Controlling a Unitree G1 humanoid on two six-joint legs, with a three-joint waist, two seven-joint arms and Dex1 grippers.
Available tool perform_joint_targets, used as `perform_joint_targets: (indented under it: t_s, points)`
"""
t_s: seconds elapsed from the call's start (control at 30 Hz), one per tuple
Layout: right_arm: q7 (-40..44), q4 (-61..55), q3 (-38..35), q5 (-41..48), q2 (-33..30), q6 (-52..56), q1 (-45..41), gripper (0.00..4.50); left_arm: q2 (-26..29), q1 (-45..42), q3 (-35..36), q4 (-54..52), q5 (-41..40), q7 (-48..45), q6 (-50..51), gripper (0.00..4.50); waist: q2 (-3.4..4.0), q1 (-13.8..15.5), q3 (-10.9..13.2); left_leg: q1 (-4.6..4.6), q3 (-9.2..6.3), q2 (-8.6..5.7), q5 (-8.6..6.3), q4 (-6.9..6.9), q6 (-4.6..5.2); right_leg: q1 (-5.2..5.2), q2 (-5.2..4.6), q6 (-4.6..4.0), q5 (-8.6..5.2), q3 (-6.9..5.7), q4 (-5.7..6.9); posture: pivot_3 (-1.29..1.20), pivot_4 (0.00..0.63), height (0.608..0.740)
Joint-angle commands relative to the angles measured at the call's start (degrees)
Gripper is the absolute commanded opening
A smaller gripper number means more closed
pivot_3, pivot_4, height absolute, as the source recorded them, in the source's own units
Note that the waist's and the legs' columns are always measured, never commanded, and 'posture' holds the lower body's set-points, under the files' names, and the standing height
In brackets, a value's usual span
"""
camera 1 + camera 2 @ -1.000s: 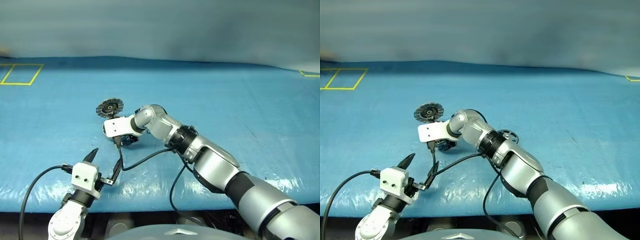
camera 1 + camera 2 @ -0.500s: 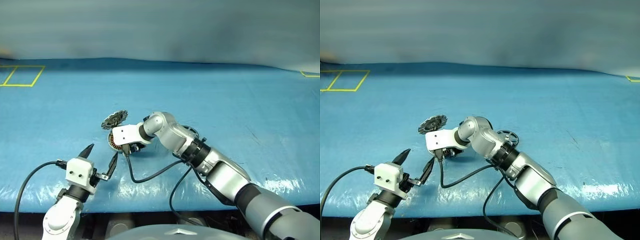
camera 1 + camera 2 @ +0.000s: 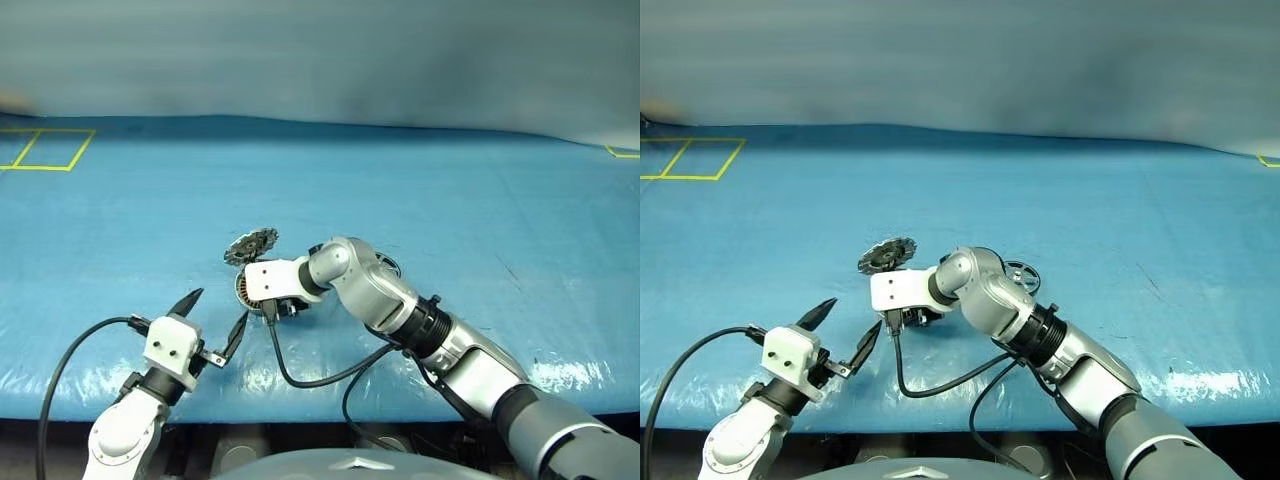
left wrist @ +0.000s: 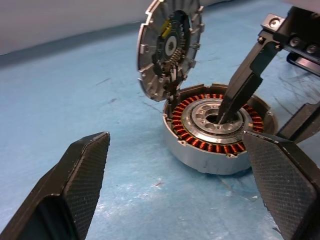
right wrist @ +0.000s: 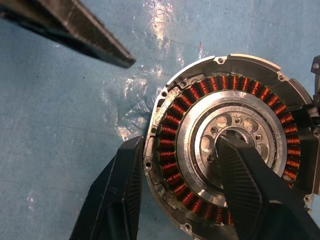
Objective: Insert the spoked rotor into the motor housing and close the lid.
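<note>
Gripping the motor housing (image 5: 227,145) by its stiff metal wall, one finger in the hub, the right end effector (image 5: 180,192) pinches it on the tabletop (image 3: 480,200); the left end effector (image 3: 212,325) gapes empty; likely heavy, windings fragile.

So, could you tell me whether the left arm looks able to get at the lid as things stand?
Probably yes. The left pincer is open and empty, the lid stands tilted against the housing with bare mat before it. The right pincer grips the housing's wall and crowds one side.
</note>
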Motion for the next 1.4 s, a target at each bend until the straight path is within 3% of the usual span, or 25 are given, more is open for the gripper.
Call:
perform_joint_targets:
  t_s: [0.03,0.27,0.53,0.67,0.83,1.0,1.1,1.4]
  points:
    - [-0.35,0.68,0.92,0.45,-0.79,4.20,1.62,2.25,2.14,0.46,-1.81,-2.72,-1.29,-3.21,0.12,4.50,0.01,-0.03,0.00,0.00,0.00,0.00,0.00,-0.01,0.00,-0.01,0.00,0.00,0.00,0.00,0.00,0.00,0.150,0.740]
    - [-1.66,-2.20,0.25,2.29,-0.45,7.99,0.96,4.48,4.30,0.98,-3.76,-1.93,-2.23,-6.29,0.43,4.50,0.02,-0.11,0.03,-0.02,0.00,0.01,0.00,-0.01,0.00,-0.05,0.00,0.00,0.00,0.00,-0.01,0.00,0.150,0.740]
    - [1.53,-14.77,-4.91,9.48,-3.76,15.73,-3.11,4.48,0.39,0.01,-3.46,2.30,-3.83,-5.70,-5.60,4.50,0.01,-0.12,0.16,-0.23,0.00,0.01,0.00,-0.03,0.00,-0.25,0.00,0.00,0.01,-0.01,-0.03,0.00,0.150,0.740]
    - [0.13,-21.20,-13.92,16.39,-4.09,22.00,-2.39,4.48,0.18,-0.13,-4.23,3.70,-3.99,-6.48,-6.09,4.50,0.00,-0.35,0.16,-0.32,0.00,0.04,0.00,-0.24,0.00,-0.21,0.03,-0.02,0.00,-0.01,-0.01,0.00,0.150,0.740]
    - [-12.96,-27.18,-23.58,16.32,-3.29,25.80,5.81,4.48,0.53,0.66,-4.55,4.41,-5.70,-8.25,-7.05,4.50,-0.08,0.02,0.13,-0.39,-0.01,0.03,0.00,-0.35,0.00,-0.26,0.01,-0.07,-0.03,-0.03,-0.10,0.00,0.150,0.740]
    - [-31.52,-23.84,-25.81,11.46,1.27,14.42,17.26,4.48,-0.75,0.30,-4.14,5.11,-5.80,-7.38,-8.39,4.50,-0.06,-0.28,0.16,-0.43,0.07,0.04,-0.01,-0.36,-0.01,-0.29,0.00,-0.06,-0.04,0.01,-0.14,0.00,0.150,0.740]
    - [-38.80,-17.79,-27.03,11.31,5.09,7.77,19.93,4.48,-1.25,0.05,-3.91,5.37,-4.83,-6.54,-8.90,4.50,-0.09,-0.92,0.18,-0.41,0.12,0.06,0.00,-0.34,0.00,-0.28,0.01,-0.05,-0.03,0.04,-0.09,0.00,0.150,0.740]
    - [-44.45,-3.66,-25.26,12.44,10.26,-2.80,19.18,4.48,-1.24,-0.63,-3.62,5.70,-4.53,-5.20,-8.84,4.50,-0.16,-0.98,0.23,-0.40,0.11,0.06,0.00,-0.33,0.01,-0.22,0.02,-0.03,-0.01,0.04,-0.08,0.00,0.150,0.740]
